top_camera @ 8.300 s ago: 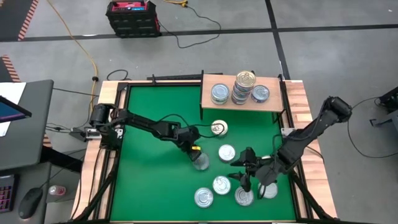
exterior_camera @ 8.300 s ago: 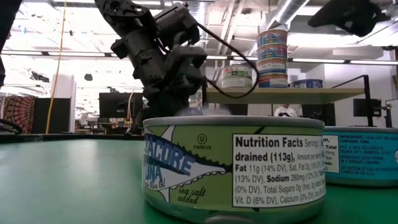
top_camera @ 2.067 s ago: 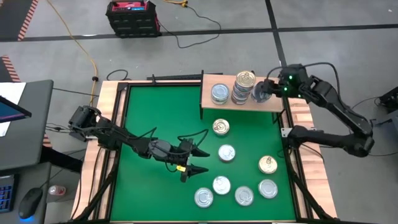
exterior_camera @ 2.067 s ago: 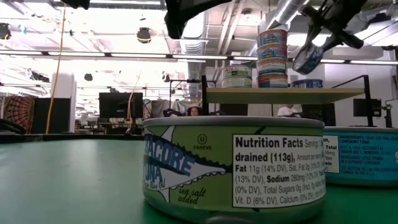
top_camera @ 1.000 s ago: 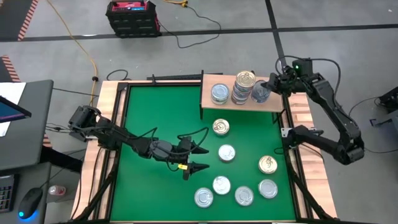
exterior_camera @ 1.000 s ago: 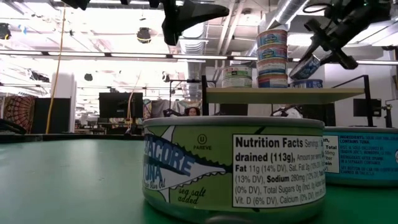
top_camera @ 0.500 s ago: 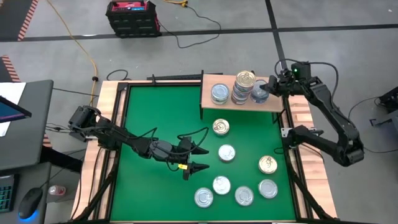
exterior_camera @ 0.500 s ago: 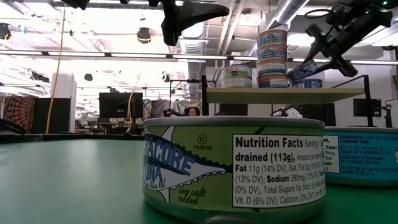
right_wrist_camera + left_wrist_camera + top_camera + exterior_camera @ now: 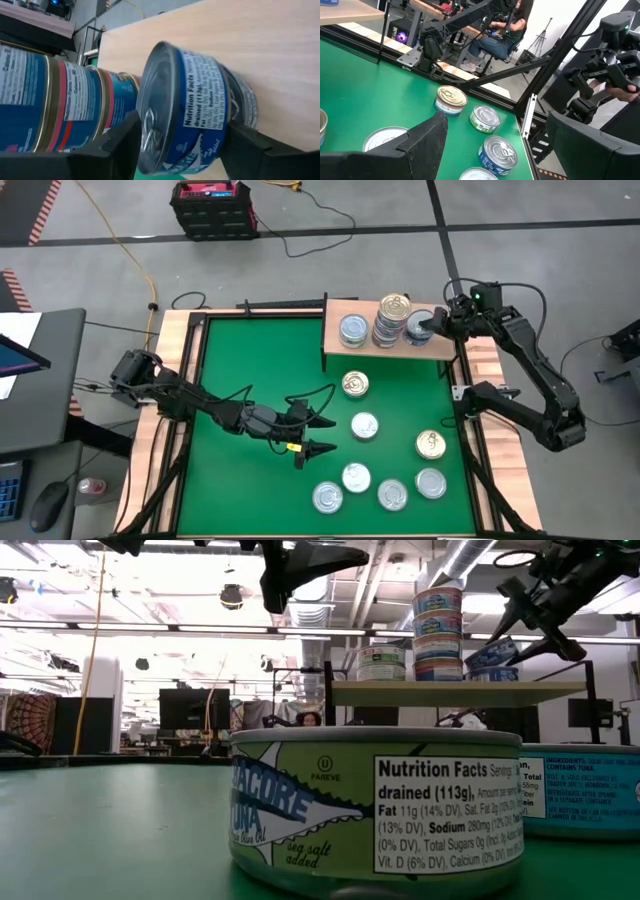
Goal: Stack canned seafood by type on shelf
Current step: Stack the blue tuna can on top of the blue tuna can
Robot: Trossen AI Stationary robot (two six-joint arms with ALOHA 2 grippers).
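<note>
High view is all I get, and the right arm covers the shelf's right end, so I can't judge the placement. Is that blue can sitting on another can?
Observer: Yes. The right wrist view shows the blue-labelled can, at the right gripper, lying on a second can on the shelf.
Operator: How tall is the middle stack?
Observer: The low view shows four cans in the middle stack. The left gripper waits open over mid-table.
</note>
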